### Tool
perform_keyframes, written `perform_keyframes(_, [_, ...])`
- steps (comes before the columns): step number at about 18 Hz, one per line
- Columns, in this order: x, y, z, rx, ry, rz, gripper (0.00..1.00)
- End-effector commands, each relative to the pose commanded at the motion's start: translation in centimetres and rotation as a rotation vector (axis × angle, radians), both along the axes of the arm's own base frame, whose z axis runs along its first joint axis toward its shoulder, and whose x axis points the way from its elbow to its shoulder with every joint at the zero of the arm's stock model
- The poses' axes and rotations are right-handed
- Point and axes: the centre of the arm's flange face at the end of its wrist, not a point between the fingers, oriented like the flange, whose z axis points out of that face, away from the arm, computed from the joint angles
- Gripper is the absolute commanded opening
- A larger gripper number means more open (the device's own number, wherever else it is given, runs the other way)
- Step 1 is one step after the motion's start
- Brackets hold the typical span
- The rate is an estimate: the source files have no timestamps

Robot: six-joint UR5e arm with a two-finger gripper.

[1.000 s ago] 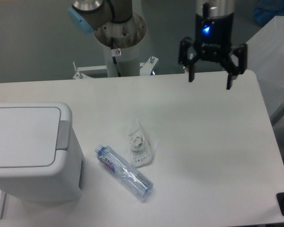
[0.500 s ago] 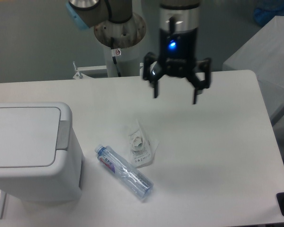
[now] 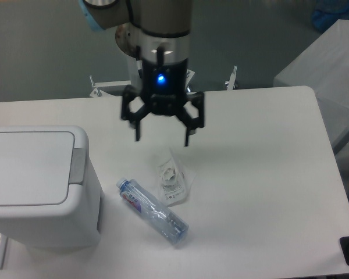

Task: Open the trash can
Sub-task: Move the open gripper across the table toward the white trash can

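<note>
- The trash can is found at the left edge of the white bench, towards the near side; it is cut off by the left border of the view.
- Its flat rectangular lid is seen lying closed and level on the body.
- A grey push tab is noted on the right side of the lid, facing the middle of the bench.
- A clear plastic bottle is observed lying on its side just to the right of the trash can, apart from it, with its capped end pointing up and to the left.
- A crumpled clear wrapper with printed markings is recorded just beyond the bottle, close beside it; contact between the two cannot be determined.
- The hand is held above the bench, directly over the far end of the wrapper, with both fingers pointing downward.
- The fingers are spread wide apart and nothing is held between them.
- A blue light is lit on the body of the hand.
- The hand is well apart from the trash can and to its upper right.
</note>
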Motion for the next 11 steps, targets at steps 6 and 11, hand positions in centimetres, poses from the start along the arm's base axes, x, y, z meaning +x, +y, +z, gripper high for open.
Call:
perform_keyframes(6, [-0.1,1.1,-0.1,0.102,-0.103,0.140,1.00])
perform_keyframes(11, [0.9,2.4,-1.8,0.077,-0.127,0.118,1.00])
